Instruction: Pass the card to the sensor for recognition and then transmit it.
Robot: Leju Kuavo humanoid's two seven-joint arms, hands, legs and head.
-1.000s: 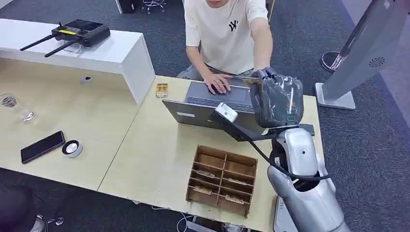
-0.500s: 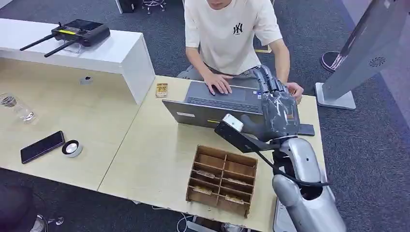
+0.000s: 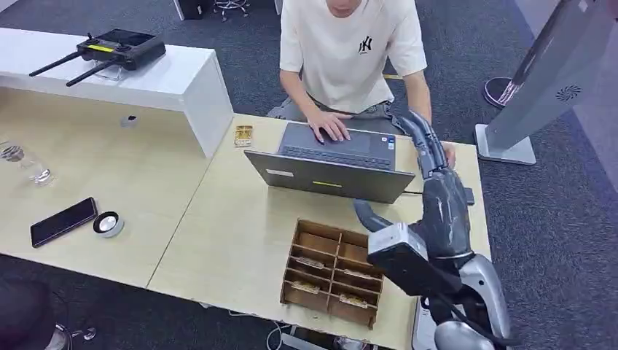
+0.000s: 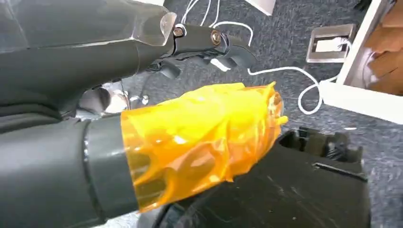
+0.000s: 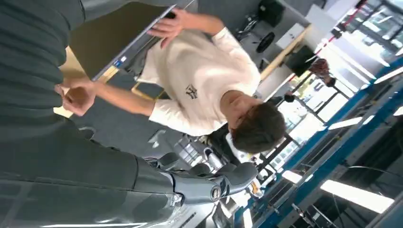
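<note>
Card gone from right hand [image 3: 430, 171], which has dropped from over the laptop [image 3: 331, 164], fingers now spread, empty; person's hand [image 3: 446, 151] alongside; handover likely done

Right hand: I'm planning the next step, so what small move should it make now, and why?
Probably draw the right hand toward the wooden box. Its fingers are spread with no card showing in them, the person's hand is right at its fingertips, and more cards lie in the box's compartments.
</note>
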